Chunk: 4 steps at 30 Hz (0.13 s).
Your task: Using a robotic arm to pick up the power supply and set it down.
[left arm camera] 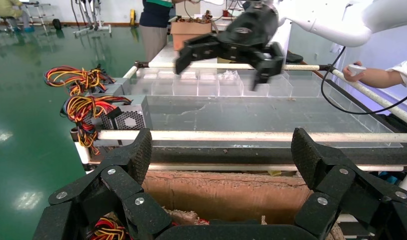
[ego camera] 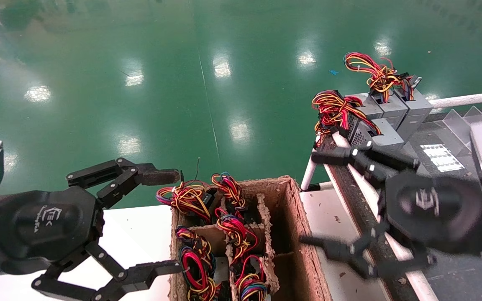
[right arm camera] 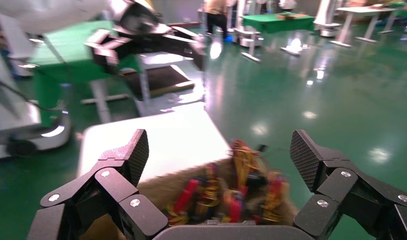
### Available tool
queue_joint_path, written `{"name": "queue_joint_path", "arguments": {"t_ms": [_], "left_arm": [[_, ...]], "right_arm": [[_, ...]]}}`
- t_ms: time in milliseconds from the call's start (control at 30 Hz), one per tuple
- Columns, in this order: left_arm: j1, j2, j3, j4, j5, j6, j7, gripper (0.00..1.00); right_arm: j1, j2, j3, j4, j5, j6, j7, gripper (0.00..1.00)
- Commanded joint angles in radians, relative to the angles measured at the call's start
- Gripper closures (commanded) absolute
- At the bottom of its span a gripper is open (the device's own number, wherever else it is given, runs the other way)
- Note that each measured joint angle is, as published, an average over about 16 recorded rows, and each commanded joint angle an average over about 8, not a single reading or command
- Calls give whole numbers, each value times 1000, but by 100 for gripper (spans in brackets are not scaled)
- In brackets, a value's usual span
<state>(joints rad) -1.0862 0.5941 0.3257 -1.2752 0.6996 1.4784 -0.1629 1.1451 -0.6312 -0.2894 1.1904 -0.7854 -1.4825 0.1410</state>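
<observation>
Several grey power supplies [ego camera: 385,119] with red-yellow wire bundles stand together at the far end of a dark belt table at the right; one shows its perforated face [left arm camera: 126,118]. More wire bundles [ego camera: 195,246] fill part of a cardboard box [ego camera: 292,189]. My left gripper [ego camera: 174,220] is open at the box's left side, its fingers [left arm camera: 137,154] spread wide with nothing between them. My right gripper [ego camera: 310,198] is open at the box's right side, above the gap between box and belt. From its wrist the box contents [right arm camera: 231,195] appear blurred.
The box sits on a white table [ego camera: 140,234]. A white rail [ego camera: 467,99] borders the belt table, with clear plastic dividers [ego camera: 475,117] on it. Green floor lies beyond. A person [left arm camera: 154,20] stands past the belt, and another's hand [left arm camera: 371,76] is at its side.
</observation>
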Motion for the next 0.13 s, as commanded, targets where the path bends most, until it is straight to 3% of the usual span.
{"name": "queue_joint_path", "arguments": {"t_ms": [33, 133], "left_arm": [[0, 0, 0, 0, 0, 0, 0, 0], [0, 0, 0, 0, 0, 0, 0, 0]], "right_arm": [[-42, 12, 6, 55, 32, -8, 28, 0], [-58, 16, 8, 77, 45, -11, 38, 0]]}}
